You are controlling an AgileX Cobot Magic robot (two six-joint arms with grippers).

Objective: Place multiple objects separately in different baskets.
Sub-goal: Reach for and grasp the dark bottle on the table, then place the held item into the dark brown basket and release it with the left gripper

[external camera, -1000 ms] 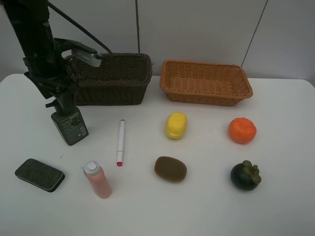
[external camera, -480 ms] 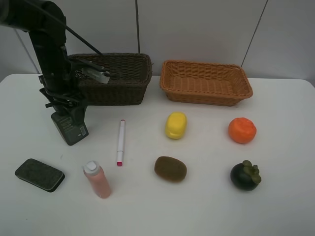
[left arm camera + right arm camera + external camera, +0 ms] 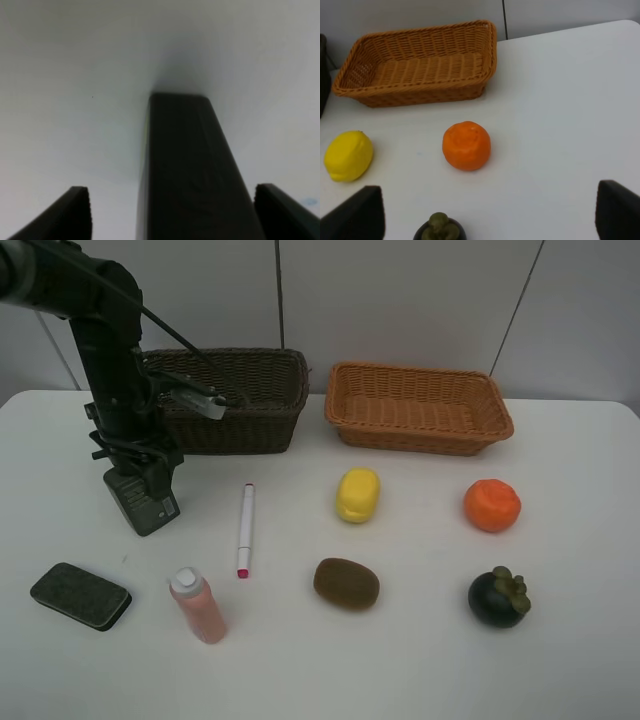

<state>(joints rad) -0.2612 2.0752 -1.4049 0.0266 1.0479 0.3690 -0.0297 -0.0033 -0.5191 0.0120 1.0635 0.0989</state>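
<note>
Your left arm (image 3: 110,370) stood over the dark green box at the counter's (image 3: 400,670) ten o'clock. Its jaws were open astride the box's top, with a gap showing on one side. The eraser block (image 3: 80,596) lay at the box's seven o'clock and the dark brown basket (image 3: 230,405) at its one o'clock. The tan basket (image 3: 418,410) sat empty at the counter's one o'clock. Your right jaws gaped wide, holding nothing, facing the orange (image 3: 466,145).
</note>
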